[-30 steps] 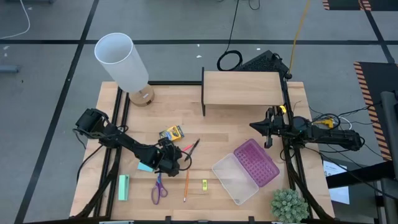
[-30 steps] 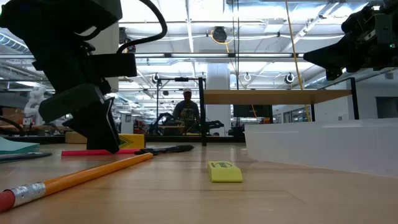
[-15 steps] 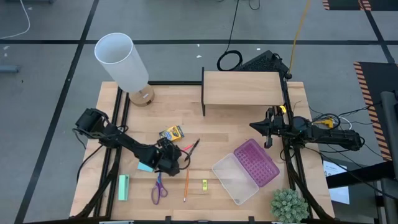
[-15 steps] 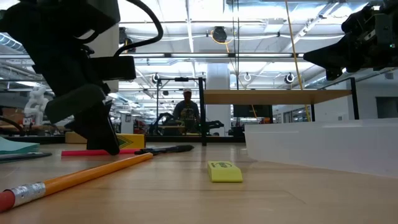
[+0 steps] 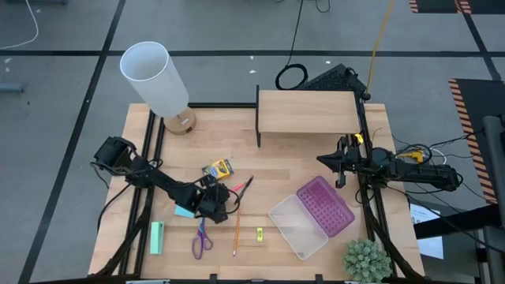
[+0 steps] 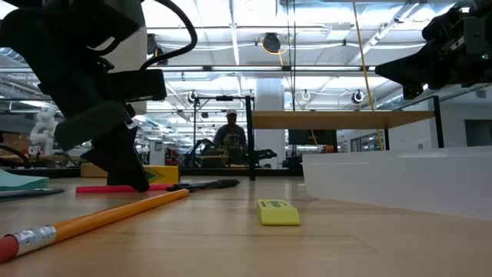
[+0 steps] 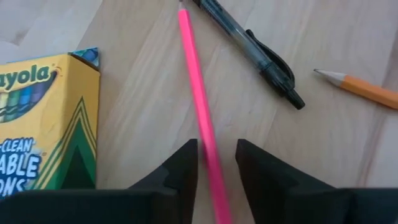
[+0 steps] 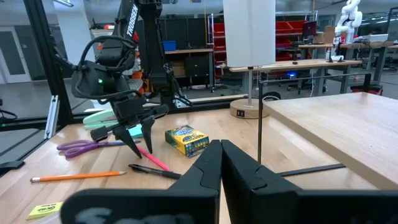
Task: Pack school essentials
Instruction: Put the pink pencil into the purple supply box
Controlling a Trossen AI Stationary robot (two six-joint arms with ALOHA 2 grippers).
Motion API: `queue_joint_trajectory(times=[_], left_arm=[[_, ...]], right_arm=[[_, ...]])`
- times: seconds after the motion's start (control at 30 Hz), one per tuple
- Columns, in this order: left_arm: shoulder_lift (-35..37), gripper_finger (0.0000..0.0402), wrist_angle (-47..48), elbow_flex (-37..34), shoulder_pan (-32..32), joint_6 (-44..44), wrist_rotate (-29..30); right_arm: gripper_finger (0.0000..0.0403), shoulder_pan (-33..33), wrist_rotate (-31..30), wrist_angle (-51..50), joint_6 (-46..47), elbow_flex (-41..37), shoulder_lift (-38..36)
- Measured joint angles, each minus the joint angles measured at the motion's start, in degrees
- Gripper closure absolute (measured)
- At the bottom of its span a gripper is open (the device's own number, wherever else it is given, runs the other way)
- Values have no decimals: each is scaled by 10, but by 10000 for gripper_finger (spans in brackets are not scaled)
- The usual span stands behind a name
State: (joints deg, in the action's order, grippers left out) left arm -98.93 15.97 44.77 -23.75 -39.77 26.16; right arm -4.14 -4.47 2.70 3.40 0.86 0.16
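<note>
My left gripper (image 7: 216, 168) stands open over the pink pen (image 7: 196, 81), pointing down with one finger on each side of the pen near its middle. The pen lies flat on the table. Beside it lie the yellow crayon box (image 7: 43, 124), the black pen (image 7: 255, 50) and the orange pencil (image 7: 360, 90). The purple-handled scissors (image 5: 200, 239), the light-blue note pad (image 5: 184, 211) and the tiny yellow piece (image 5: 259, 233) lie nearer the front edge. My right gripper (image 8: 221, 149) waits shut above the table's right side (image 5: 330, 162).
An open case (image 5: 312, 217) with a purple half and a clear half lies at the front right. A white lamp (image 5: 158, 79) stands at the back left, a wooden shelf (image 5: 308, 112) at the back, a small plant (image 5: 367, 260) at the front right corner, and a green block (image 5: 157, 237) at the front left.
</note>
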Motion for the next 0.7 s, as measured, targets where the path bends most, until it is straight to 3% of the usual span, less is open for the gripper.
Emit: queue_joint_trajectory(times=[0.33, 0.7], left_arm=[[-1, 349, 3, 0, 0, 5, -7], [-1, 379, 4, -1, 0, 20, -6]], right_arm=[[403, 0, 0, 0, 0, 0, 0], [403, 0, 0, 0, 0, 0, 0]])
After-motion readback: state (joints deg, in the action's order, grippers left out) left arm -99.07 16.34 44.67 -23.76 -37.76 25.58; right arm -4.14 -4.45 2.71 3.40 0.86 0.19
